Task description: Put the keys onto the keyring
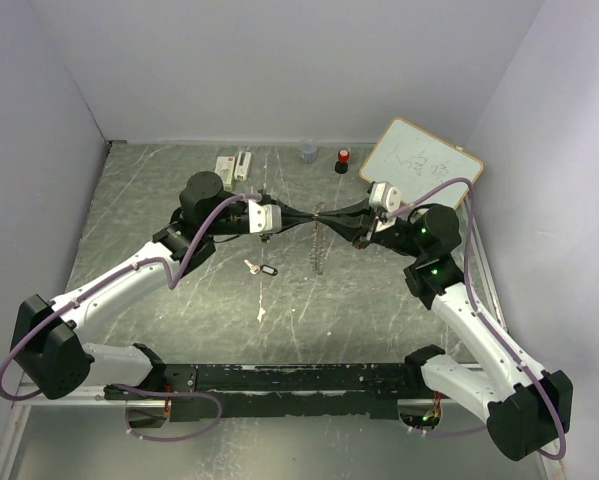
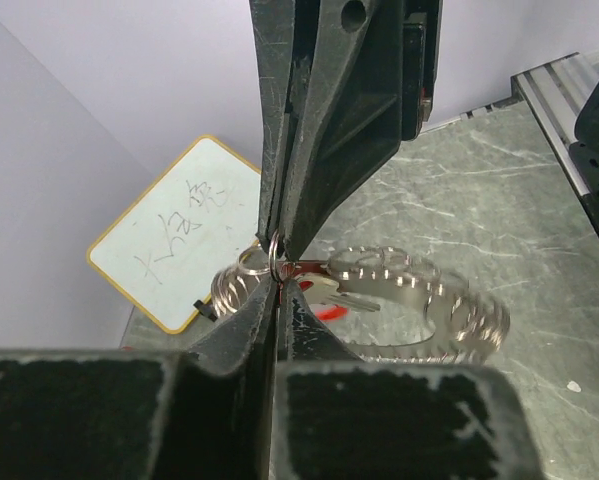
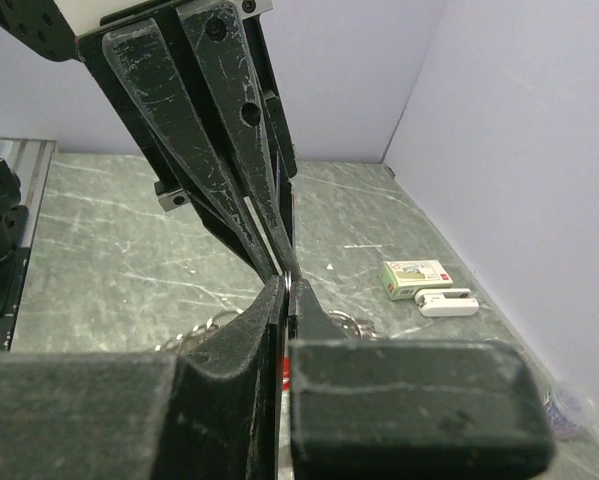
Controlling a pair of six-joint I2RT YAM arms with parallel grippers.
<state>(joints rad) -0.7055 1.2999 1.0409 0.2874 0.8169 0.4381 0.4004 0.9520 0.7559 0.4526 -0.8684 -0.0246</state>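
Right hand pinching keyring, whiteboard scrawl illegible

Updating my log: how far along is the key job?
A silver key already hangs at the keyring. In hand: the right gripper pinches the keyring, and the left gripper appears to pinch the red key at it; threaded or not, I cannot tell. Left: the black-tagged key lies loose on the table.

place: robot lab cell | evidence: plain walls boxing marbled table; aluminium rail; handwritten whiteboard
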